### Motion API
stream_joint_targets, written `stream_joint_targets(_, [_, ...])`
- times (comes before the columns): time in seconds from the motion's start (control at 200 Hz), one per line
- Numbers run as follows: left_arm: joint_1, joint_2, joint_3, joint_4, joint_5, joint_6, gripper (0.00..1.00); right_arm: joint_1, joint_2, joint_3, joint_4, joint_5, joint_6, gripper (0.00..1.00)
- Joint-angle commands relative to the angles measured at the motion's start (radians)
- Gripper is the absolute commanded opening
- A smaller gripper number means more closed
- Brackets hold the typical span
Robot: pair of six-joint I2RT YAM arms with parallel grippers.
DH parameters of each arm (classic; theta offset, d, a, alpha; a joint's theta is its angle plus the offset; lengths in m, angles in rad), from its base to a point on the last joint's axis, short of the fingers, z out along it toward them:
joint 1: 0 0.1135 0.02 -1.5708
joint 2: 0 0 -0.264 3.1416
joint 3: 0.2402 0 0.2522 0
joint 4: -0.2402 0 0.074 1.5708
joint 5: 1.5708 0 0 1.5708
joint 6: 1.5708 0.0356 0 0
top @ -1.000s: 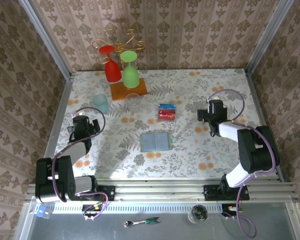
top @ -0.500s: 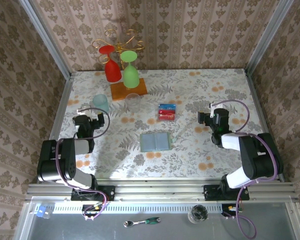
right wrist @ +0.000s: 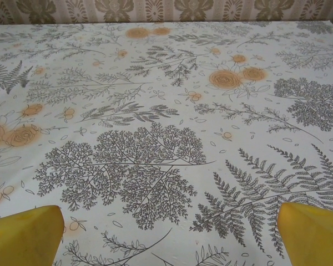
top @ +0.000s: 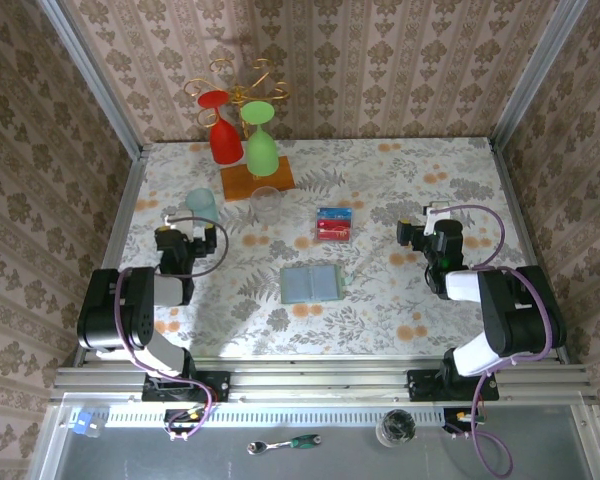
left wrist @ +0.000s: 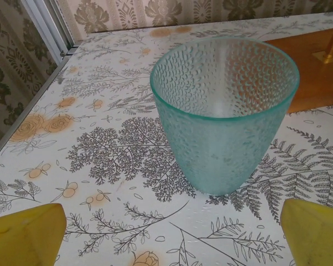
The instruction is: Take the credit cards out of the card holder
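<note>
Near the middle of the table (top: 430, 175) the holder (top: 310, 283) lies open, pockets seemingly empty, the cards (top: 334, 225) stacked near it toward the far edge. Both the left gripper (left wrist: 171, 233) and right gripper (right wrist: 169, 235) gape wide, empty, by the left and right edges; I'd check each pocket, pinning one flap if a card remains. The cup (left wrist: 225, 111) facing the left gripper is empty.
</note>
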Motion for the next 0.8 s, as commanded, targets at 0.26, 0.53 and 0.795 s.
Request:
stream_joint_targets(0.26, [0.01, 0.0, 0.022, -0.011, 0.006, 0.012, 1.0, -0.004, 0.007, -0.013, 0.052, -0.011, 0.006, 1.0])
stream_joint_targets(0.53, [0.014, 0.001, 0.023, -0.011, 0.01, 0.011, 1.0, -0.005, 0.008, -0.013, 0.052, -0.012, 0.007, 1.0])
stream_joint_targets(0.795, [0.017, 0.0, 0.022, -0.011, 0.015, 0.008, 1.0, -0.004, 0.017, -0.002, 0.038, -0.015, 0.007, 1.0])
